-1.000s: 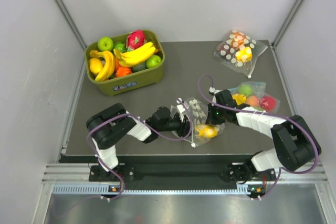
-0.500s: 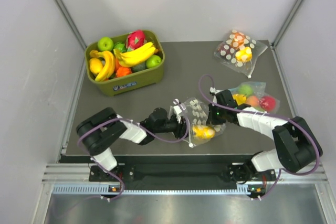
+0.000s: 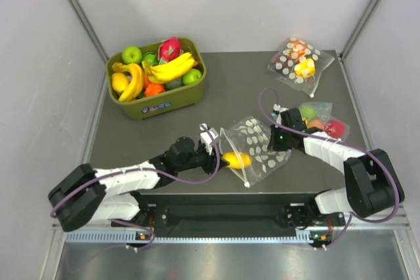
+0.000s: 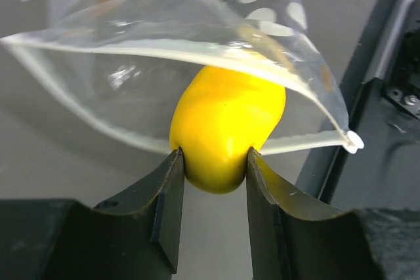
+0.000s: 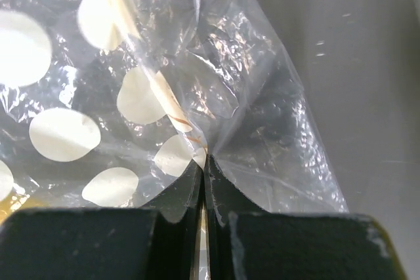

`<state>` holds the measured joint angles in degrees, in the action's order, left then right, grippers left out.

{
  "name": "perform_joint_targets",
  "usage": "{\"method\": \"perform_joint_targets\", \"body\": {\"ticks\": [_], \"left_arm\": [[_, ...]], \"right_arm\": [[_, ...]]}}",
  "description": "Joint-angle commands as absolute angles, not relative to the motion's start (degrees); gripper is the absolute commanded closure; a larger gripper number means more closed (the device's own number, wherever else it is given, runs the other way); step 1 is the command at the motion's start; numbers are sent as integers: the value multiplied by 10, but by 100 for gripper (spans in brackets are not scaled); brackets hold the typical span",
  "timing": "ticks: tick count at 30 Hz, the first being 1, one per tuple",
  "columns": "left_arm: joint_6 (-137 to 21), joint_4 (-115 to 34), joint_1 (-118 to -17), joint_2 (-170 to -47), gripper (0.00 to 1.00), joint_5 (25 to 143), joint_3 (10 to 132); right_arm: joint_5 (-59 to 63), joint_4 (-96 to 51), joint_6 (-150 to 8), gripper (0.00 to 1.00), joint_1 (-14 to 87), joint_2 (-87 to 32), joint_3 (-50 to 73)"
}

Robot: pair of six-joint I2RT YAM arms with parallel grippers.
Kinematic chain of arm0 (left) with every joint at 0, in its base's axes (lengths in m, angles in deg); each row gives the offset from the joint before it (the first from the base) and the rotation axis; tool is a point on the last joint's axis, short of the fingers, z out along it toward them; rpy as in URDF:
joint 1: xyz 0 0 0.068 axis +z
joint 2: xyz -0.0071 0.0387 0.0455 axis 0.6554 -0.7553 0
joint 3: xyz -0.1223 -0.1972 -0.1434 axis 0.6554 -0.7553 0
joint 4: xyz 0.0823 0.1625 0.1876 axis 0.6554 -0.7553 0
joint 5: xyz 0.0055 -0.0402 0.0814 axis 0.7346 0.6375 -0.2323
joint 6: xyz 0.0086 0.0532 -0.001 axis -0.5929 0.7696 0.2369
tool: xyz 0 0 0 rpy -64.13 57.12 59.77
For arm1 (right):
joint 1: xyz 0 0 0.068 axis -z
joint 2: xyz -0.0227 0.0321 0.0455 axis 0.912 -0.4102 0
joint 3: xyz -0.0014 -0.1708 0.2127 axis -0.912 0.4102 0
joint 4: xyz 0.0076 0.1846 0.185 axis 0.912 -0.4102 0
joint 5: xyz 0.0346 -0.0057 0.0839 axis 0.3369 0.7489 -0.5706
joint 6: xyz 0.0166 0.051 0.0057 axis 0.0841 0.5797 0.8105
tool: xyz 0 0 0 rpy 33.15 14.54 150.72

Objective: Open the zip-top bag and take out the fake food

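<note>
So the dotted zip-top bag (image 3: 262, 152) lies on the table, in front and to the right of the olive tub (image 3: 157, 106). Its mouth gapes toward the left arm, and the yellow lemon-ish fruit (image 4: 226, 122) sits half out of that mouth. The left gripper (image 4: 214, 162) has its fingers clamped on the fruit's near end, and the right gripper (image 5: 203, 165) is pinched flat on a bit of the bag's film on the side away from the mouth. My worry: the fruit is glossy and rounded, with only its end between the pads, so a quick tug could squirt it loose. The zip rim also drapes over its top, so it might snag and drag the whole bag along. And if that thin pinch of film slips, nothing anchors the bag. The plain clear bag (image 3: 321, 122), further right of the tub, lies close to the right arm and looks easy to nudge.
</note>
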<state>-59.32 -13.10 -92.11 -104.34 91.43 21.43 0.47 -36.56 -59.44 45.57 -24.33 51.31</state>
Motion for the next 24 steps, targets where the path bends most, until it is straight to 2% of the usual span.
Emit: {"method": "perform_joint_targets", "body": {"ticks": [1, 8, 13, 17, 24], "left_arm": [[-579, -254, -923, -976, 100, 828, 213], [-606, -460, -898, -834, 100, 637, 270], [-620, -560, -846, -775, 100, 580, 322], [-634, -611, -751, -747, 100, 553, 387], [-625, -671, -601, -776, 100, 550, 478]], "right_arm": [[2, -370, -617, 100, 478, -216, 486], [-12, -367, -631, 100, 508, -211, 495], [-23, -363, -634, 100, 515, -209, 497], [-30, -359, -635, 100, 516, -208, 497], [-44, -353, -638, 100, 520, -201, 500]]}}
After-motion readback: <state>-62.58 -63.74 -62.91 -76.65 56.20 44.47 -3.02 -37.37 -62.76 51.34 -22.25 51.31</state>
